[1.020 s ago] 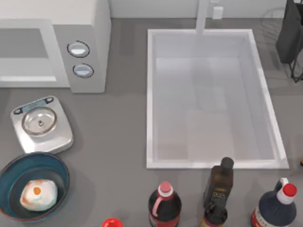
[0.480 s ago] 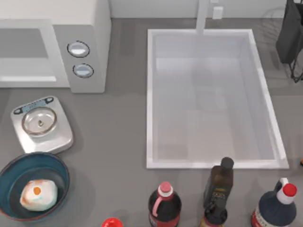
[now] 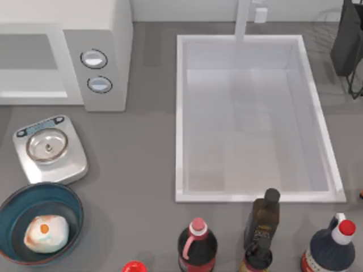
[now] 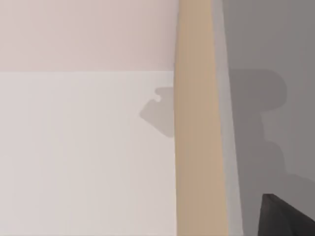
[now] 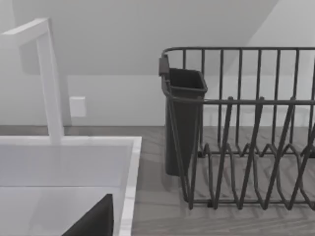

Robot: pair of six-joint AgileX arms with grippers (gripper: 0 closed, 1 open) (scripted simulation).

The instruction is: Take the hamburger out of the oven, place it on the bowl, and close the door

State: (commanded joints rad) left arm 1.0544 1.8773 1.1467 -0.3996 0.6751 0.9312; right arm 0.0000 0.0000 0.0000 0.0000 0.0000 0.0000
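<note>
The hamburger (image 3: pixel 45 234), a pale lump with an orange patch, lies inside the blue bowl (image 3: pixel 72 205) at the table's front left. The white oven (image 3: pixel 116 51) stands at the back left, its two knobs facing up in the top view. Its door (image 3: pixel 61 62) stands open. In the left wrist view a dark edge of my left gripper (image 4: pixel 288 216) shows beside a white surface and a tan strip. A dark edge of my right gripper (image 5: pixel 96 221) shows above the sink's rim in the right wrist view.
A silver kitchen scale (image 3: pixel 50 148) sits between oven and bowl. The white sink (image 3: pixel 180 119) with its faucet (image 3: pixel 242 20) fills the middle right. Several bottles (image 3: pixel 197 245) line the front edge. A dark wire dish rack (image 5: pixel 246 128) stands at the back right.
</note>
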